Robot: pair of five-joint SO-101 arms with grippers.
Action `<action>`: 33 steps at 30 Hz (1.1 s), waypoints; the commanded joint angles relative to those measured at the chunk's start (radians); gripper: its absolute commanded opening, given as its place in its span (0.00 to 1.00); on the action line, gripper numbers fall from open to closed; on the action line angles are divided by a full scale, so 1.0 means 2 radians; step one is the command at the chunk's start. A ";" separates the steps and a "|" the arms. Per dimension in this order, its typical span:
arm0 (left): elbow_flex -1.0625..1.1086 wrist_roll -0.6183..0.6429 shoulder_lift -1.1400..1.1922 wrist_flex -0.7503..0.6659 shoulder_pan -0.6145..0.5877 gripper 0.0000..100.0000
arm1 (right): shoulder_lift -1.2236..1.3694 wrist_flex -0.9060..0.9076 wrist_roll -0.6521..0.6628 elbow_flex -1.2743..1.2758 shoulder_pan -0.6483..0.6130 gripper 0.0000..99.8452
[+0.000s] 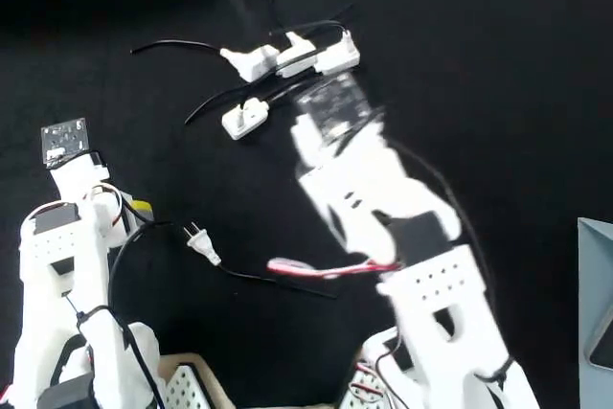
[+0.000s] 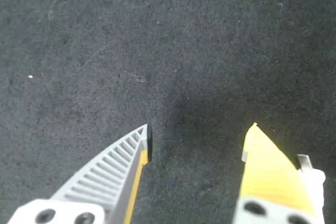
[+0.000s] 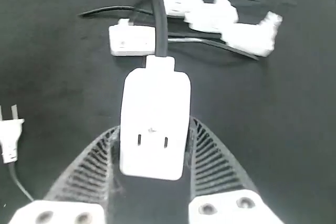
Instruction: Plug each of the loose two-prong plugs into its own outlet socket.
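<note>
The right hand (image 3: 155, 132) pinches one outlet socket (image 3: 154, 98) by its sides, mid-frame in the wrist view. The loose plug (image 1: 202, 241) lies on the table (image 1: 498, 74), lower left of the high view. The left hand (image 2: 200, 129) is spread, w/ nothing between. Risk, in my judgement: the stiff cord (image 3: 157, 14) may twist the socket in the grip — then the slots miss the prongs.

Outlet socket (image 3: 153, 124) between the right gripper's (image 3: 153, 128) fingers (image 3: 94, 166), its cord (image 3: 157, 19) running on past the fingertips, other sockets (image 3: 231, 24) beyond them, two-prong plug (image 3: 10, 135) outside one finger, table (image 2: 157, 35) under the left gripper (image 2: 199, 132).
</note>
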 commanded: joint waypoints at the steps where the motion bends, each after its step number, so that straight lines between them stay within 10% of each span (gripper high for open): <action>1: -0.004 0.000 -0.012 -0.010 0.002 0.29 | 0.007 -0.052 0.010 0.022 -0.044 0.01; 10: 0.007 0.000 -0.013 -0.030 0.002 0.29 | 0.140 -0.059 0.006 -0.009 -0.128 0.25; 33: -0.007 0.035 -0.016 -0.034 -0.058 0.29 | 0.316 -0.040 -0.079 -0.076 -0.266 0.22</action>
